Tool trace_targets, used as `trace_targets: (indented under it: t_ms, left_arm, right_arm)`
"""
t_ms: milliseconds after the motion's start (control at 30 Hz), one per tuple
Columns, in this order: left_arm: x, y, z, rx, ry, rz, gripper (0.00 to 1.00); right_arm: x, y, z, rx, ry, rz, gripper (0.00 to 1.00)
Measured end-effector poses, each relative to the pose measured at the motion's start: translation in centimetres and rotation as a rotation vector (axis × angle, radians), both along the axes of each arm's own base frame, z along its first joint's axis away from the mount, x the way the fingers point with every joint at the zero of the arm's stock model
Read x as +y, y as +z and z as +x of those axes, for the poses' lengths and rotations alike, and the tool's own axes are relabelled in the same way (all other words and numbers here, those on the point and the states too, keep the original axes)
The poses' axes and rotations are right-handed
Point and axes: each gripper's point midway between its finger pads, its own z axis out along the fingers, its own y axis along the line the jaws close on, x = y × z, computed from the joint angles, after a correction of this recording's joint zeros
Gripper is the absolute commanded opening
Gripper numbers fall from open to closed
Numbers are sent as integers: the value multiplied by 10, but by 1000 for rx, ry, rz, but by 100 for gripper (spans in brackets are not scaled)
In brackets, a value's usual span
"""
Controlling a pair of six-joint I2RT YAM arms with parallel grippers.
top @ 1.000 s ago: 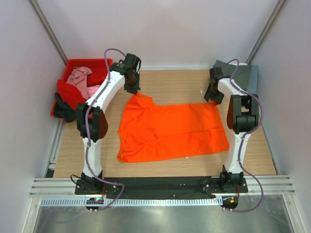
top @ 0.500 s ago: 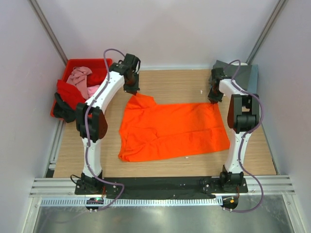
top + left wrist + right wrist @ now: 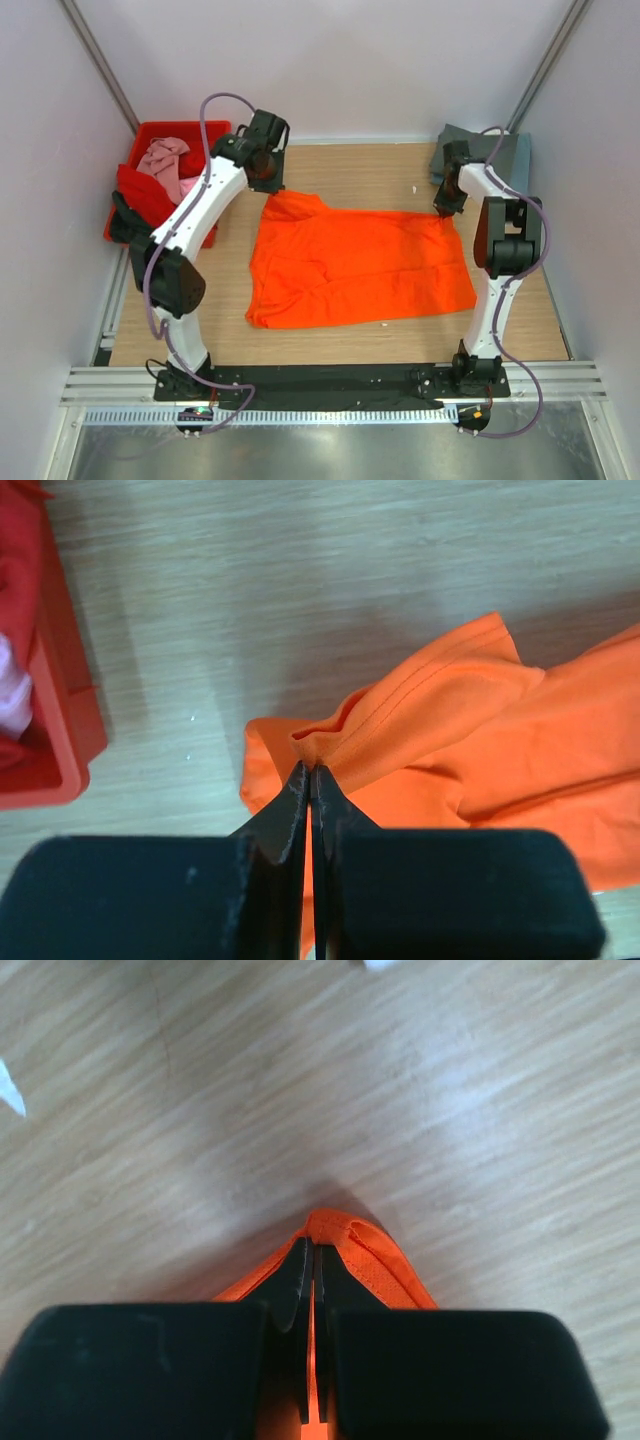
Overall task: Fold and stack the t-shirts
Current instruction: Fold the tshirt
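A bright orange t-shirt (image 3: 360, 265) lies spread across the middle of the wooden table. My left gripper (image 3: 270, 188) is shut on its far left corner, and the pinched hem (image 3: 330, 742) bunches up just past the fingertips. At the far right corner my right gripper (image 3: 443, 208) is shut on the orange t-shirt too, with a small fold of hem (image 3: 345, 1235) caught between the jaws. A pink t-shirt (image 3: 165, 160) and a red t-shirt (image 3: 140, 190) lie crumpled in the crate at the far left. A dark grey t-shirt (image 3: 500, 150) sits folded at the far right corner.
The red plastic crate (image 3: 175, 130) stands on the table's far left corner; its wall (image 3: 60, 680) shows in the left wrist view. White walls close in on three sides. A black rail runs along the near edge at the arm bases.
My right gripper shut on the shirt's far right corner. The left arm lifted and shifted a little, drawing the far left corner along. The shirt's top edge now runs straighter.
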Motion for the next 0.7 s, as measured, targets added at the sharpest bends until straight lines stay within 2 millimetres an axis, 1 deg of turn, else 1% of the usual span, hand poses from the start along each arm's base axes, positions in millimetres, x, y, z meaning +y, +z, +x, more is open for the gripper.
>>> trace_targets:
  t_ms: [100, 200, 300, 433, 500, 567, 633, 700]
  left_arm:
    - [5, 15, -23, -28, -11, -3, 0]
    - [16, 22, -38, -50, 0, 7, 0]
    - [24, 16, -45, -49, 12, 36, 0]
    - [28, -8, -51, -15, 12, 86, 0]
    - [26, -17, -52, -7, -1, 98, 0]
    - [21, -21, -48, -21, -15, 97, 0]
    - [15, -20, -38, -57, -28, 90, 0]
    - [7, -18, -21, -94, -40, 90, 0]
  right_arm:
    - [3, 12, -13, -7, 6, 9, 1]
    - [4, 30, -23, -36, 9, 13, 1]
    - [5, 49, -32, -72, 10, 14, 1]
    - [5, 72, -40, -127, 11, 12, 1]
    - [5, 78, -42, -146, 12, 14, 2]
    - [6, 80, -44, -161, 15, 19, 1]
    - [7, 80, -42, -171, 18, 24, 1]
    - [8, 80, -39, -181, 21, 30, 1]
